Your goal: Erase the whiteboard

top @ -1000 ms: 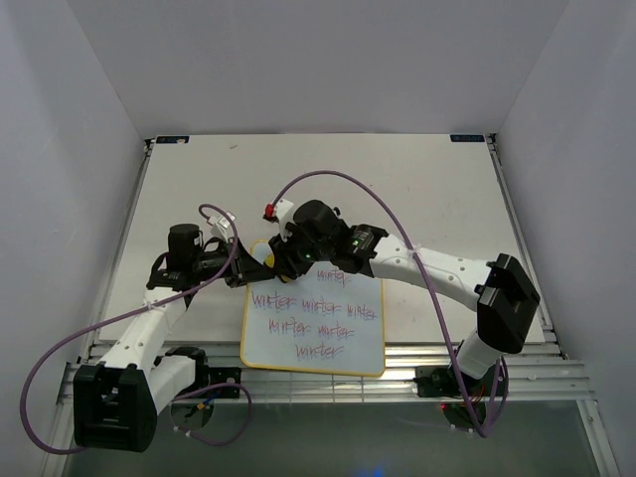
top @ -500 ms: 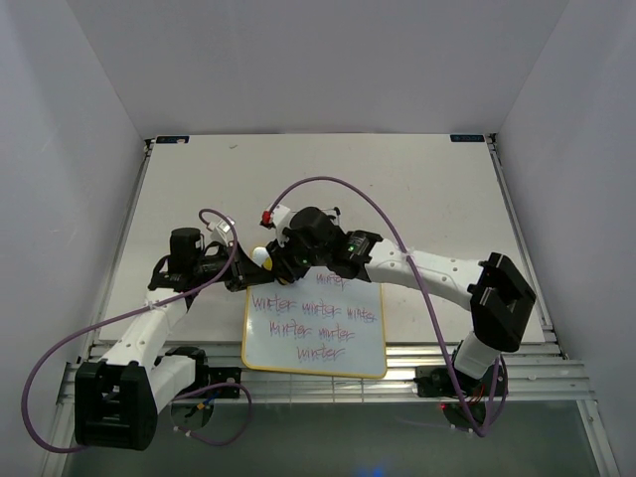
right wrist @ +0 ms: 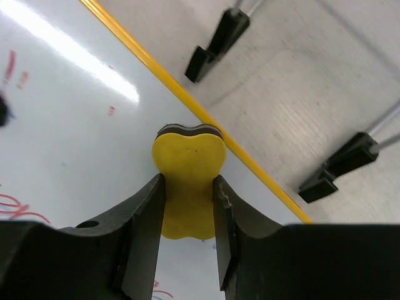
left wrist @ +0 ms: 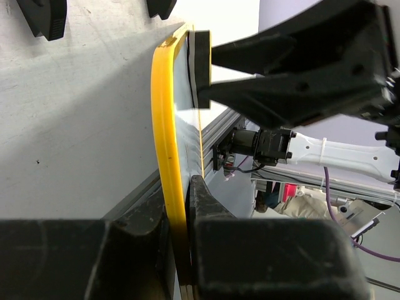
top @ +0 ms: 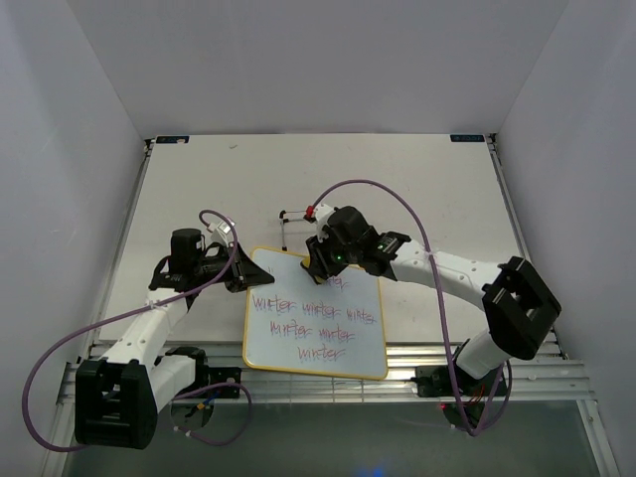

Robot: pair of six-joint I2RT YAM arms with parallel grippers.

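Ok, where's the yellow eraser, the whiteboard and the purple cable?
yellow eraser point(right wrist: 188, 167), right wrist view, its yellow back.
whiteboard point(top: 261, 344), top view, bare white face by the left edge.
purple cable point(top: 368, 183), top view, top of the loop.

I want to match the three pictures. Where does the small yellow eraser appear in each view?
Top external: partly visible between the right fingers near the far edge of the whiteboard.
Left wrist: upper middle, the eraser is seen edge-on against the board face.
Right wrist: centre, the eraser is pinched between the right fingers.
Shared landmark: the yellow frame.
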